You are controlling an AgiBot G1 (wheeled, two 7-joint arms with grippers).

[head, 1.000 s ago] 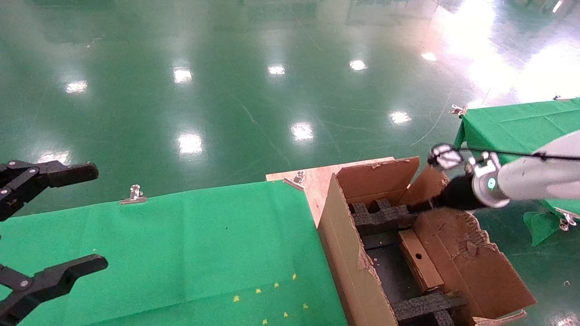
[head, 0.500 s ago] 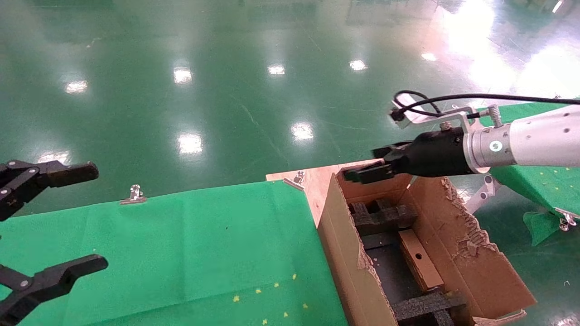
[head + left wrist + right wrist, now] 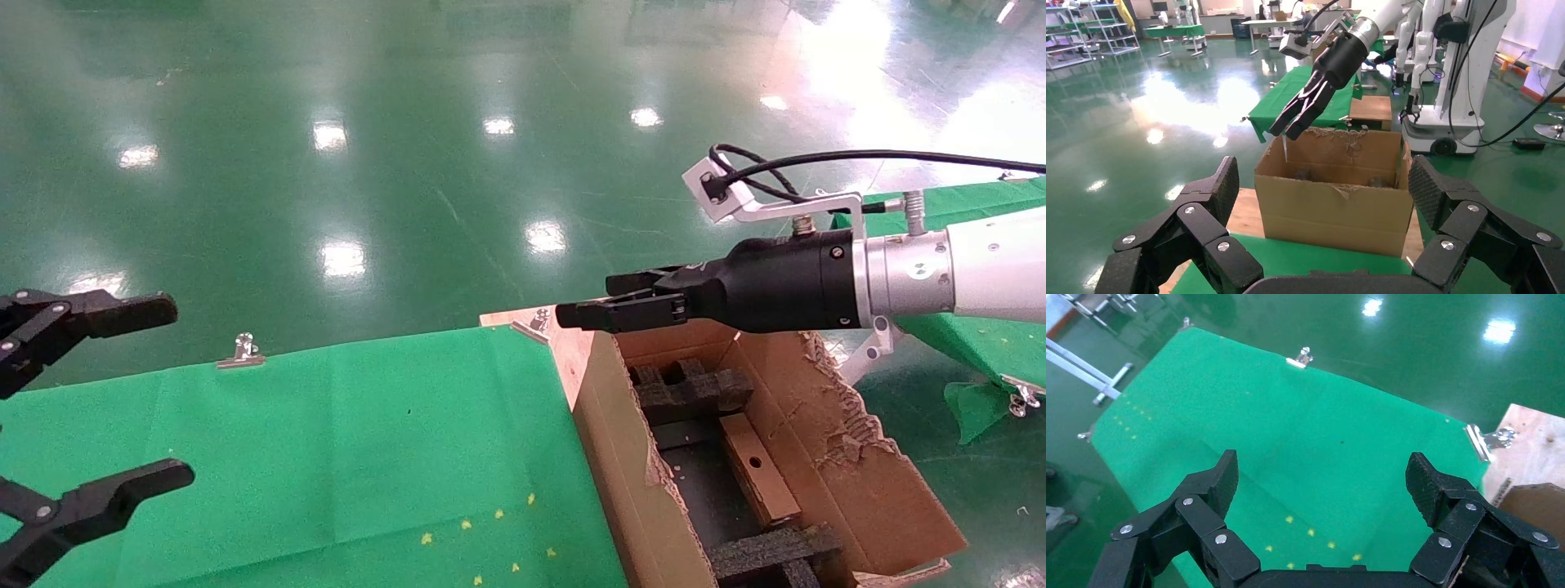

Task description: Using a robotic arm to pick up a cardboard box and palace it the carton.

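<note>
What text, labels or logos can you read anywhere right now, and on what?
None can be read.
Right gripper wrist: a pale mark, too blurred to read.
Cardboard box inside the carton: only a round hole, no print.
Green cloth: yellow specks, not characters.

Right arm, robotic arm (image 3: 981,265): white outer shell, then a silver metal collar with small screws, then a black tapered wrist section (image 3: 776,286) bearing a faint pale logo. Silver angled bracket on top carries a small silver camera block (image 3: 709,186); a black cable loops from it back along the arm. Right jaws: black jointed links (image 3: 625,310), silver rivets at the pivots, textured pads (image 3: 1428,487).

Left jaws: same black linkage build (image 3: 49,408), silver rivets, dimpled pads (image 3: 1425,193).
</note>
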